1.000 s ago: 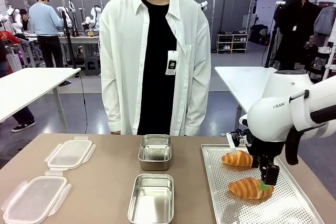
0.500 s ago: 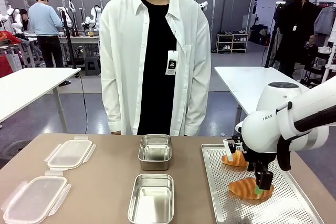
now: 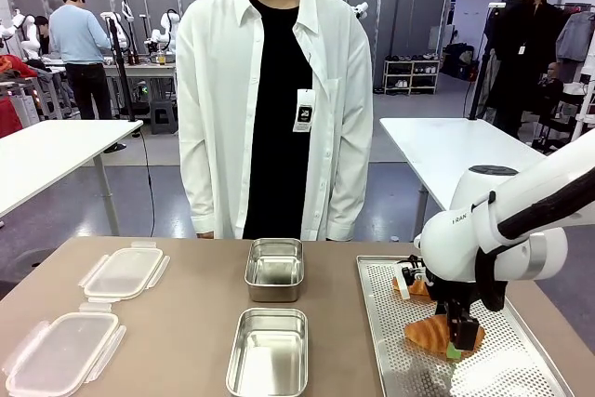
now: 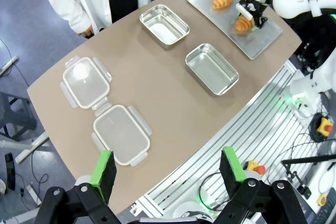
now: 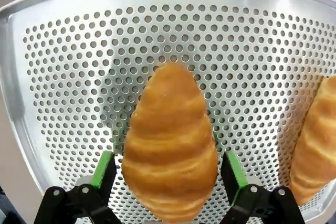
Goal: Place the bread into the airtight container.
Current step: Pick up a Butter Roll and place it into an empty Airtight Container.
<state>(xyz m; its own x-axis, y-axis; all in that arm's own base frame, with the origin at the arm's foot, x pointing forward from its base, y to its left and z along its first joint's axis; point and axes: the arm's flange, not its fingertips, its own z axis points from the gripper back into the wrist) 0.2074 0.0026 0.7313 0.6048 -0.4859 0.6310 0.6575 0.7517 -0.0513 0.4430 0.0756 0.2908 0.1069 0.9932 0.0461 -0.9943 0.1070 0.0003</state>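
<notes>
My right pincer (image 5: pixel 168 174) is down over the tray with its jaws spread wide, 1 green pad (image 5: pixel 106 167) on each flank of the nearer croissant (image 5: pixel 170 145). The pads sit just beside the crust. I cannot tell whether they touch it, and the pincer has not taken hold, since the bread lies flat on the metal. My left pincer (image 4: pixel 168 174) hangs high above my edge of the table, jaws wide apart with nothing between them.

The brown table (image 3: pixel 186 323) runs across the whole front view, and a person in a white shirt (image 3: pixel 270 90) stands at its far side, behind the middle. The perforated metal tray (image 3: pixel 530 371) lies on my right part of the table and carries both pieces of bread. The nearer croissant is under the right pincer. The 2nd croissant (image 4: pixel 222 1) lies farther along the tray toward the person, apart from the 1st and partly hidden by my arm in the front view.

In the middle of the table stand 2 open steel containers, both with nothing in them: 1 close to me (image 3: pixel 268 350) and 1 beyond it (image 3: pixel 274 269), near the person. On my left lie 2 clear clip lids, the nearer lid (image 3: pixel 60 352) and the farther lid (image 3: pixel 123 272), just beside each other and well apart from the tray.
</notes>
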